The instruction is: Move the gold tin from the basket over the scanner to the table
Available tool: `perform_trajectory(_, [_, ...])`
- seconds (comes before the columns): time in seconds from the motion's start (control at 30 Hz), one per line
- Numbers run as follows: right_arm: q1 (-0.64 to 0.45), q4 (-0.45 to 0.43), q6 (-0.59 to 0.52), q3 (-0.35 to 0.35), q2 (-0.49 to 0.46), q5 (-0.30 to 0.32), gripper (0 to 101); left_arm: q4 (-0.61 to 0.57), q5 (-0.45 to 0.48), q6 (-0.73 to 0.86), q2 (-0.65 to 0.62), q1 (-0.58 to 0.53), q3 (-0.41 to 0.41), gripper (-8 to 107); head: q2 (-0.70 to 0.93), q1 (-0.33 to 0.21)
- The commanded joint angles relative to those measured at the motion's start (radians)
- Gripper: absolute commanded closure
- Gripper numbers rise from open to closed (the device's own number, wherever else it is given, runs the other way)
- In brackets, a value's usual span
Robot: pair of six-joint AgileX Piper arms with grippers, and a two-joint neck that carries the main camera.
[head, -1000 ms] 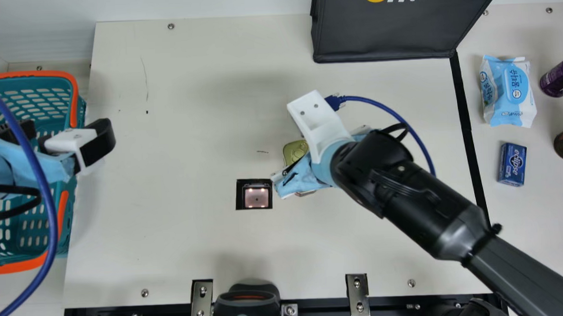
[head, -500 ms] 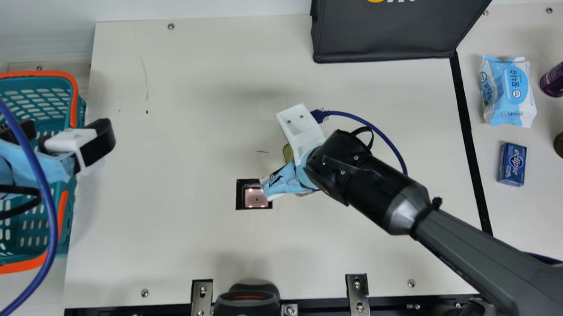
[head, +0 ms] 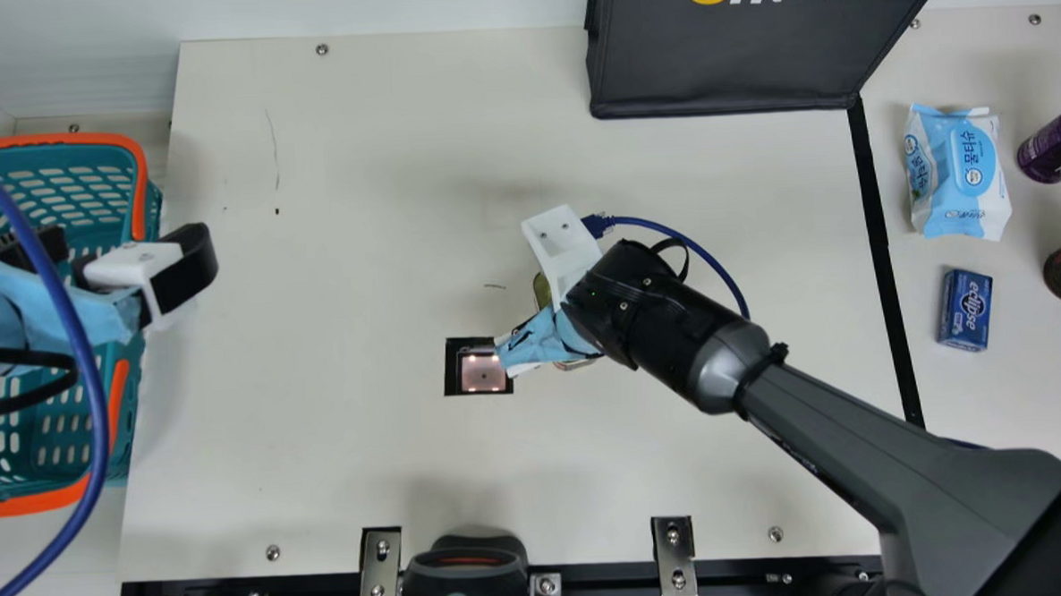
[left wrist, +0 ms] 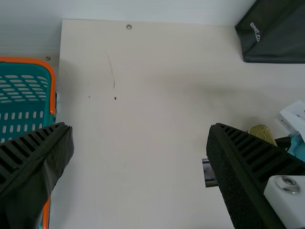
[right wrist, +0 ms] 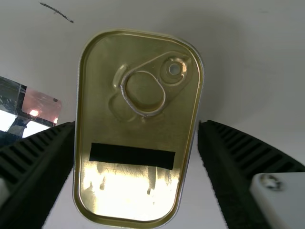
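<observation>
One gold tin, right gripper settled over it beside the scanner

Change: the right gripper (right wrist: 136, 124) has shifted toward eight o'clock across the last second, with only a tiny slide back at the end. The exposed patch of the gold tin (right wrist: 138, 186) holds the same spot in the main view, just narrower now under the arm. So the gripper moved, tin didn't. Blue cover (head: 535, 339) on that gripper now overlaps the three o'clock edge of the scanner (head: 483, 373).

Tin location: out of the basket (head: 140, 185), pull-ring side facing the right wrist camera, near the scanner at its two o'clock. Looks flat on the table (head: 367, 448). Basket sits around nine to ten o'clock from the scanner.

Hands: left gripper (left wrist: 139, 125) is released, fingers wide apart, nothing between them, parked at the basket's side; unchanged. Right gripper is lined up on the tin; can't tell if it's clenched on it or loose.

Meaning: basket part done, scanner crossing not confirmable from here. Likely step is taking hold of the tin. If a carry follows, it needs an even squeeze on both long sides and a straight lift first. Risk: off-centre contact could twist the tin or skid it toward the scanner.
</observation>
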Motion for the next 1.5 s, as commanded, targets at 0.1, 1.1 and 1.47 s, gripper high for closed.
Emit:
perform_trajectory(0.1, [0.006, -0.022, 0.012, -0.002, 0.007, -0.001, 66, 0.0, 0.0, 0.0, 0.0, 0.0, 0.0, 9, 0.002, -0.03])
perform_trajectory(1.1, [-0.148, -0.048, -0.069, 0.013, -0.333, 0.117, 101, 0.0, 0.0, 0.0, 0.0, 0.0, 0.0, 9, -0.301, -0.03])
perform_trajectory(1.47, [-0.503, 0.059, -0.323, 0.058, -0.515, 0.199, 101, 0.0, 0.0, 0.0, 0.0, 0.0, 0.0, 9, -0.347, -0.03])
